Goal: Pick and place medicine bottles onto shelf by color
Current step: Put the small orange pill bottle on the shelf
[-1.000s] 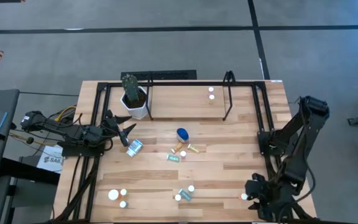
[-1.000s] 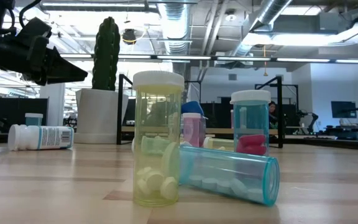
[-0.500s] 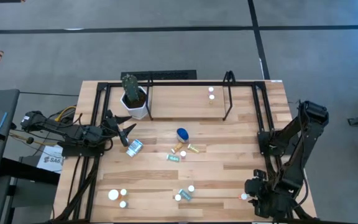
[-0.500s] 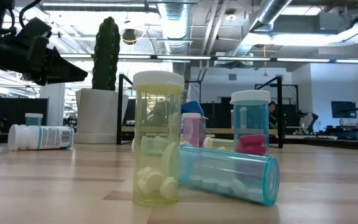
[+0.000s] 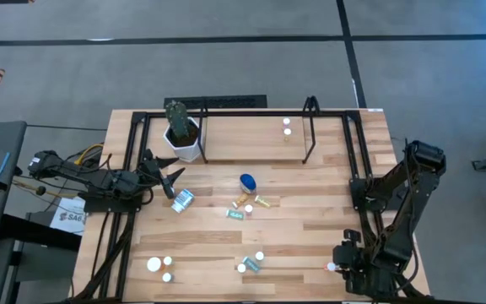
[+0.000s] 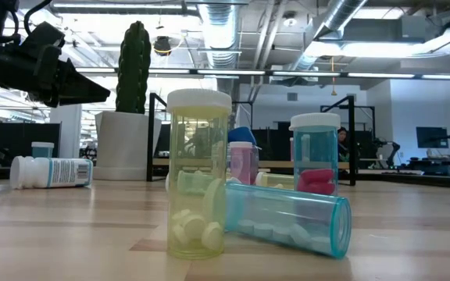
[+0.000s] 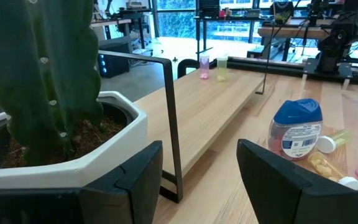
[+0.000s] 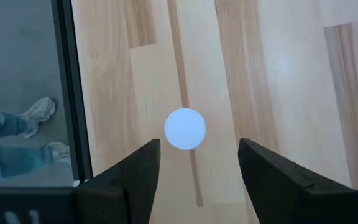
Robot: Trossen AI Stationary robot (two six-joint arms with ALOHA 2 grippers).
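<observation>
At the table's near right corner, right hand [image 8: 194,180] open above a white-capped bottle [image 8: 185,129], nothing held.

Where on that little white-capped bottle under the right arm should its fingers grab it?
Probably by the round white cap, coming straight down: the bottle stands upright on the table, and the right gripper hangs above it with fingers open on both sides.

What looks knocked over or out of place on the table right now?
Several bottles lie on their sides: the white labelled bottle by the cactus pot, and a teal bottle lying against the upright yellow one. Only two bottles stand on the shelf.
</observation>
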